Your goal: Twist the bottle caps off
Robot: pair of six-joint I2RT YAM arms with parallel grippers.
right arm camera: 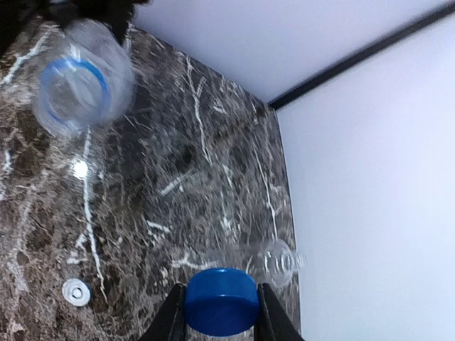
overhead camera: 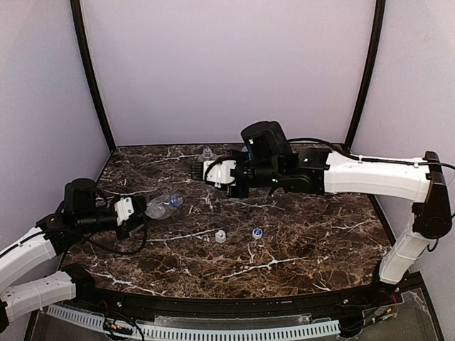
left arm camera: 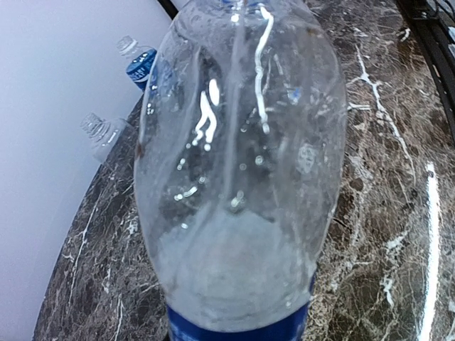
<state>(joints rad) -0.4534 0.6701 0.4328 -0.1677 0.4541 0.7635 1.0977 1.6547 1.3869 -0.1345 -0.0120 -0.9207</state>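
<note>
The right fingers (right arm camera: 173, 320) pinched the unscrewed blue cap (right arm camera: 221, 310) above the surface (overhead camera: 298, 234). The left fingers (overhead camera: 136, 213) clamped its bottle (left arm camera: 238, 177) low. Released carelessly, the cap might have rolled off.

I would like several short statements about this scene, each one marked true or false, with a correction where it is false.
1. The right gripper is shut on a small round blue plastic cap. True.
2. The small round white plastic cap is screwed onto a bottle. False: the white cap lies loose on the dark marble table.
3. The left gripper holds a clear plastic bottle with a blue label. True.
4. Both blue caps lie on the table. False: only the second blue cap lies there, beside the white one; the other is in the right gripper.
</note>
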